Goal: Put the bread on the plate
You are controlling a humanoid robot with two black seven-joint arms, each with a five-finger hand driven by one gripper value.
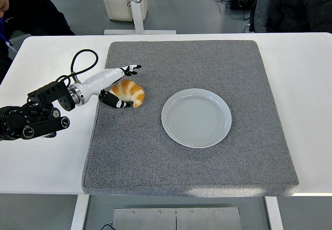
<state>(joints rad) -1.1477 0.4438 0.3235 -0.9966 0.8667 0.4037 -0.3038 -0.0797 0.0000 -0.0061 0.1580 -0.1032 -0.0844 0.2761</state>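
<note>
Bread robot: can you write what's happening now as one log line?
left hand: around bread, not lifted | bread: on mat | plate: empty | right arm: unseen
</note>
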